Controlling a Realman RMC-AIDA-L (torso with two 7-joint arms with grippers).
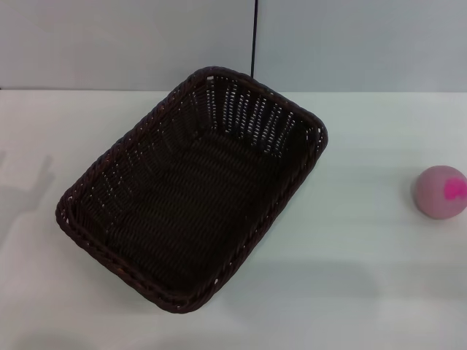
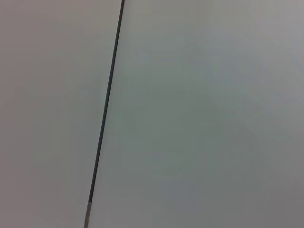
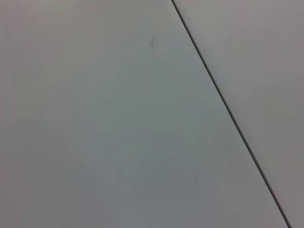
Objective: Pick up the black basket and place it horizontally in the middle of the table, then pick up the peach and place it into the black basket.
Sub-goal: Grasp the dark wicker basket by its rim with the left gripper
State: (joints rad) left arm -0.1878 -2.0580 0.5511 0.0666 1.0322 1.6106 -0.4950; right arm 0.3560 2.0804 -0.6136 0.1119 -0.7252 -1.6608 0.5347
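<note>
The black basket (image 1: 191,191), a dark woven wicker one with a braided rim, lies empty on the white table (image 1: 350,292), left of the middle and turned diagonally. The peach (image 1: 440,191), a dusty-pink ball with a magenta patch, sits on the table near the right edge of the head view, well apart from the basket. Neither gripper shows in any view. Both wrist views show only a plain pale wall with a thin dark seam.
A grey-blue wall (image 1: 109,44) with a dark vertical seam (image 1: 255,36) stands behind the table's far edge. A faint shadow (image 1: 29,189) falls on the table at the far left.
</note>
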